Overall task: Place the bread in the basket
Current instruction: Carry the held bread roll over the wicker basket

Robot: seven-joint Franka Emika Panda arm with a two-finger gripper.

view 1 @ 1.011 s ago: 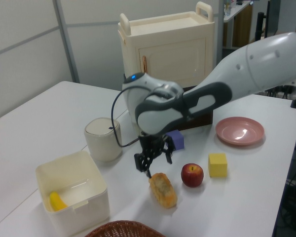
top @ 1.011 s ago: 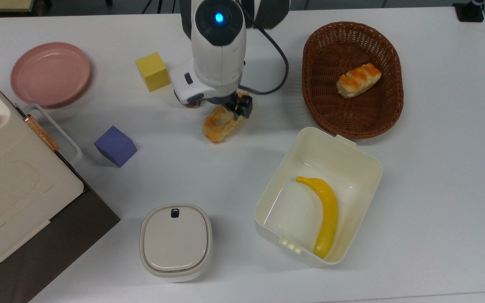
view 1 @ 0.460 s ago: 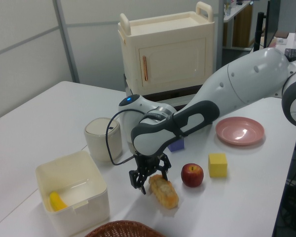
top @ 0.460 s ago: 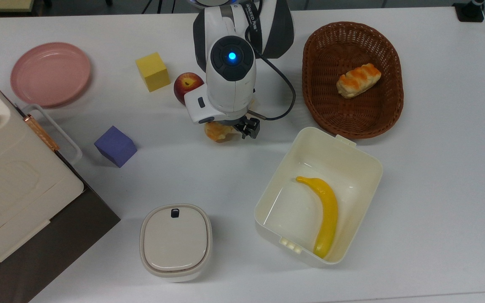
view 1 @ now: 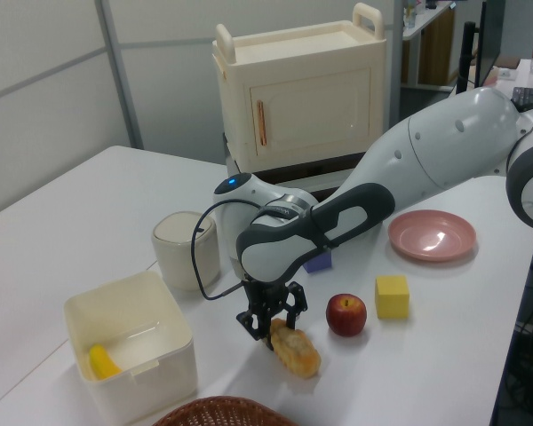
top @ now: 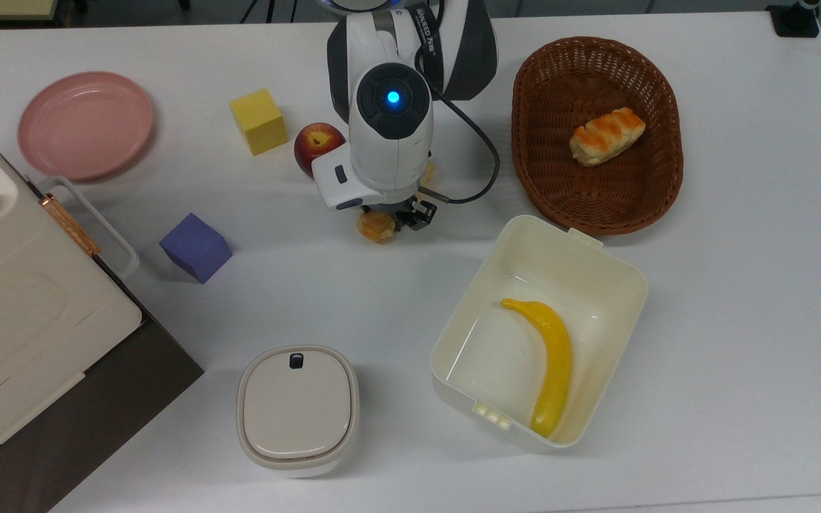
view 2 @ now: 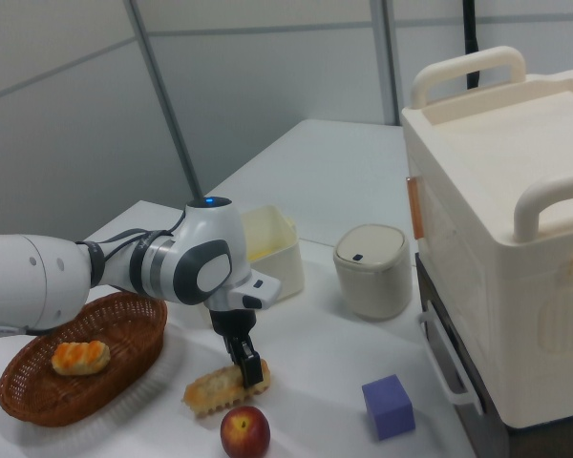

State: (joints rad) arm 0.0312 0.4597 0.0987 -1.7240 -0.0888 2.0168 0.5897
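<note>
- Your gripper [view 1: 272, 325] is down at the table [top: 738, 299], and its fingers [view 2: 252, 370] are drawn in on both sides of the bread [view 1: 294, 349], pressing near one end of it.
- The bread lies flat on the table, about the middle of the far half in the top view, and most of it is hidden there under the arm [top: 390, 135].
- In the right view you see the loaf [view 2: 217, 385] reaching out from the fingers toward the basket [view 2: 38, 401], which is well apart from it.
- The apple [top: 318, 144] stands just beside the bread, on the top view's left of the arm.
- The basket [top: 532, 142] sits near the far right corner of the table in the top view, and one striped roll [top: 606, 135] lies inside it.
- The cream box [top: 596, 271] stands next to the basket, toward the near edge, with a banana [top: 553, 356] in it.
- The yellow cube [top: 259, 121], the purple cube [top: 195, 246] and the pink plate [top: 85, 125] are on the top view's left half of the table.
- The lidded container [top: 298, 406] is at the near edge.
</note>
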